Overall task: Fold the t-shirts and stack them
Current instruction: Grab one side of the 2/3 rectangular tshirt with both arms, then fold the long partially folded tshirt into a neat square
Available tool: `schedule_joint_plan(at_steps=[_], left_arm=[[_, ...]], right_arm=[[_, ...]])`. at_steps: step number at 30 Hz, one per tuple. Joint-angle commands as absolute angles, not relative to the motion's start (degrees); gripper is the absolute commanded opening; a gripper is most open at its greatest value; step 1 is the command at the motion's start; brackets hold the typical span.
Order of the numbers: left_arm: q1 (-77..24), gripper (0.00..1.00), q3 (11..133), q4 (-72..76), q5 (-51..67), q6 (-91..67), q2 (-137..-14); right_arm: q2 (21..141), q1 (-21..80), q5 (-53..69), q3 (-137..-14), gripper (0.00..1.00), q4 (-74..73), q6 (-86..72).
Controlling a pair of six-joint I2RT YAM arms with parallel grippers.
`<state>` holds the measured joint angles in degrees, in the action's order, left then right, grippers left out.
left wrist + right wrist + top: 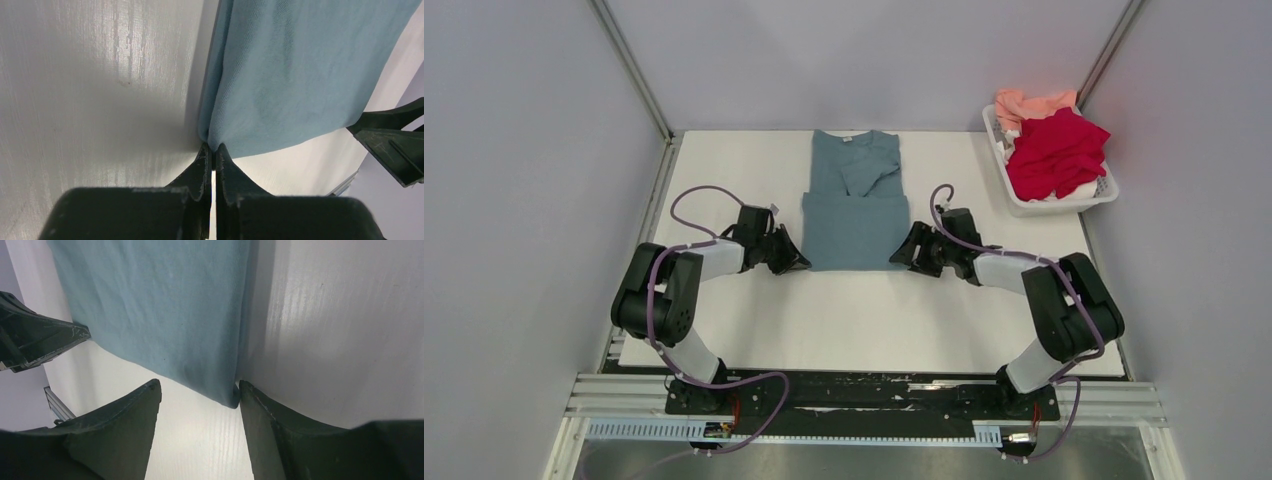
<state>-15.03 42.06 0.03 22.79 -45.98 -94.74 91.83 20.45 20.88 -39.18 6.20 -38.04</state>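
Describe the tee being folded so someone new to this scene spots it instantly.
On the white table, look at the middle of the far half. The teal-blue t-shirt lies flat there, partly folded. It's the only shirt outside the white basket, which holds the red tee and pink tee.

You've got folded tee [855, 215] on table [864, 320], far-centre; L gripper [802, 263] at its near-left corner, R gripper [896, 258] at near-right; basket [1049, 208] w/ heaped tees [1056, 150] sits far right.

Teal-blue tee [856, 215]: flat, partly folded, 12 o'clock, mid-table. Red tee [1056, 152], salmon-pink tee [1029, 103]: crumpled together, 2 o'clock.
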Motion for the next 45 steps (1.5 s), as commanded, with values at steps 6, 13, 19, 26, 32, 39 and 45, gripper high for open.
schedule_joint_plan(at_steps=[6, 13, 19, 26, 32, 39, 45], left_arm=[[-15.26, 0.0, 42.1, 0.46, 19.64, -44.65, -94.8], [-15.36, 0.0, 39.63, 3.36, 20.6, -45.23, -90.97], [-16.42, 0.0, 32.24, -2.18, 14.25, -45.87, -75.86], [-21.77, 0.0, 28.2, -21.3, 7.7, -47.47, -49.14], [-22.78, 0.0, 31.33, -34.94, 6.78, -47.5, -26.69], [-22.85, 0.0, 38.19, -38.32, 11.16, -45.07, -19.82], [-22.83, 0.0, 39.71, -33.52, 7.87, -45.79, -24.88]], right_arm=[[93.39, 20.67, 15.93, -40.79, 0.48, 3.78, -37.97], [91.48, 22.6, 19.3, -39.62, 0.0, 3.47, -38.29], [82.32, 24.98, 20.75, -39.13, 0.0, -6.57, -36.91], [66.54, 28.62, 34.94, -38.12, 0.0, -20.8, -34.42], [58.37, 29.81, 51.0, -39.68, 0.0, -27.48, -32.01], [51.66, 29.84, 57.98, -41.82, 0.0, -27.79, -33.73], [54.58, 28.11, 55.77, -44.73, 0.0, -27.68, -32.33]])
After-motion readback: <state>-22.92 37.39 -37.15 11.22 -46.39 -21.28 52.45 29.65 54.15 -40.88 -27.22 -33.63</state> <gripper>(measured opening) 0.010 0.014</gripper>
